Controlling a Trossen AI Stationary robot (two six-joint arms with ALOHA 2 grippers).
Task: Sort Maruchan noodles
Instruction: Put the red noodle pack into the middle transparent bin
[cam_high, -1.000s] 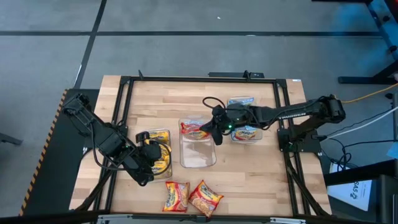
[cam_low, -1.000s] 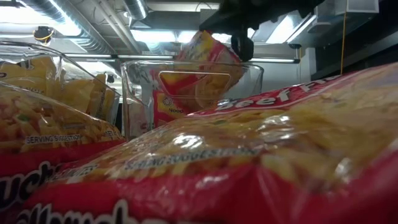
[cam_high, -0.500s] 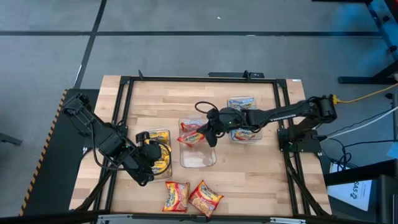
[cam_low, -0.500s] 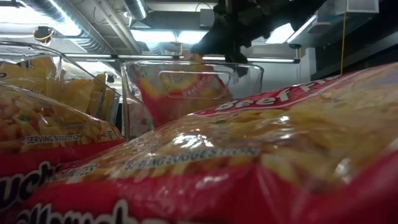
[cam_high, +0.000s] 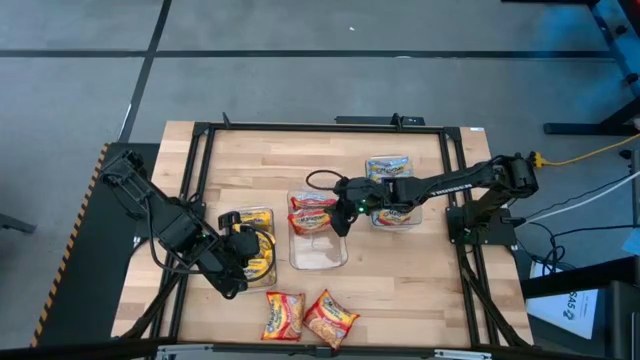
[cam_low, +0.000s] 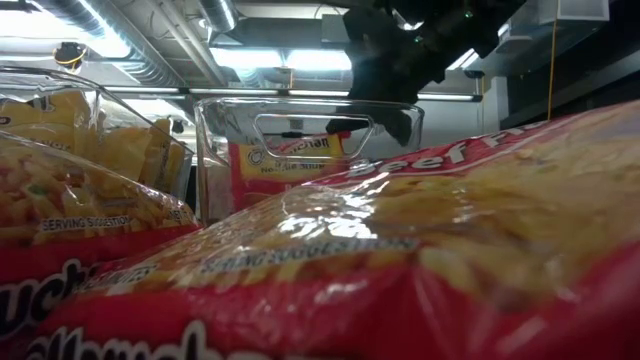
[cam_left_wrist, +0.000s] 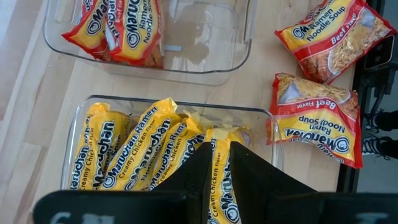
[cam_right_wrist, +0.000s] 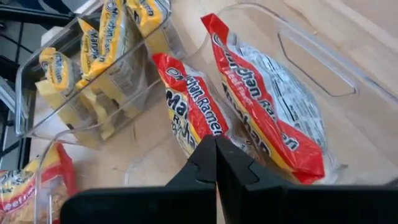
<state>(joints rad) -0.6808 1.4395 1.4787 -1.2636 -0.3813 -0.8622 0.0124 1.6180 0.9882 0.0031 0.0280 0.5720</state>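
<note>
Pale wood counter (cam_high: 420, 270) up close: two red beef packets (cam_high: 303, 315) lie loose at the near edge, unsorted. Left pincer (cam_left_wrist: 214, 163) hangs empty over the full yellow tray (cam_high: 250, 258) — it could snag. Farther on, right pincer (cam_high: 340, 215), pressed together, sits over the middle tray (cam_high: 318, 258) holding red packets (cam_high: 311, 211).

I count three clear trays (cam_high: 318, 258) on the desk (cam_high: 400, 270). Two red packets (cam_left_wrist: 127, 31) stand in the middle tray and two red beef packets (cam_high: 305, 316) lie loose. I make out roughly five yellow packets (cam_left_wrist: 134, 163); the blue-edged ones (cam_high: 387, 165) I cannot count.
</note>
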